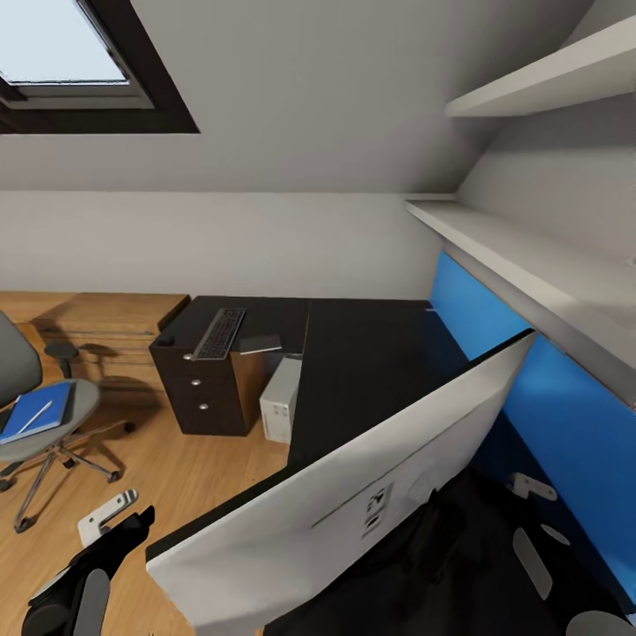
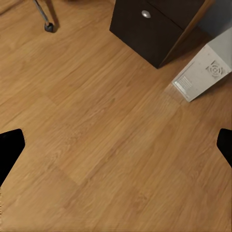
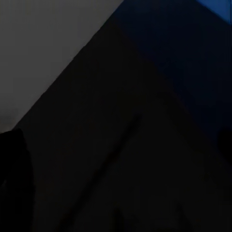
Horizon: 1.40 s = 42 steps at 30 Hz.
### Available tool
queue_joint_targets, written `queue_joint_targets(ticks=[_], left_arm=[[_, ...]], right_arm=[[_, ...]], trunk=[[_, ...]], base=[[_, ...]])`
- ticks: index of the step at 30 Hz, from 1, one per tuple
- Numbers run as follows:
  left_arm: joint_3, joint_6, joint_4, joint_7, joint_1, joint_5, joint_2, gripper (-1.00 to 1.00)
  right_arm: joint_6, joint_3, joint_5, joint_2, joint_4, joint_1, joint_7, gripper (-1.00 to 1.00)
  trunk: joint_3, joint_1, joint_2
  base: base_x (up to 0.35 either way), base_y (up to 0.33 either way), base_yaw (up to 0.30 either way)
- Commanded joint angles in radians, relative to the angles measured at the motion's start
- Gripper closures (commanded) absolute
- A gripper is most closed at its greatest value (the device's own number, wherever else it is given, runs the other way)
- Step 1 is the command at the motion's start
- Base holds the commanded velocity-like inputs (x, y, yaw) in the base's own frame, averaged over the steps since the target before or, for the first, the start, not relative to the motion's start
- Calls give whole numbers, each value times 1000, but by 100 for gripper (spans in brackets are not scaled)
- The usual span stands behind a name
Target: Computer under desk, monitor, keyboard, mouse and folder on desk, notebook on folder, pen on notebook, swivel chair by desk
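The monitor (image 1: 353, 495), wide, stiff and top-heavy, is seen tilted over the near end of the surface (image 1: 371, 353); a hold low by its stand is judged safest. The left claw (image 2: 116, 145) is spread, empty; the right claw's state cannot be told.

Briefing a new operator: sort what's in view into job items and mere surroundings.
Job items: monitor, desk, keyboard, computer, swivel chair, folder, pen.

Surroundings: wooden dresser, wall shelves, skylight window, blue wall panel.
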Motion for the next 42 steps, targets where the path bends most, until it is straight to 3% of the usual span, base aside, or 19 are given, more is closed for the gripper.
queue_joint_targets(ticks=[1, 11, 42], left_arm=[[1, 5, -2, 7, -1, 11, -1, -100], [1, 5, -2, 7, -1, 10, -1, -100], [0, 5, 6, 7, -1, 9, -1, -100]], right_arm=[[0, -2, -10, 0, 0, -1, 6, -100], [-1, -2, -10, 0, 0, -1, 6, -100], [0, -1, -9, 4, 0, -1, -5, -100]], trunk=[[-2, 0, -2], [-2, 0, -2], [-2, 0, -2]], base=[[-191, 0, 0], [-272, 0, 0], [-98, 46, 0]])
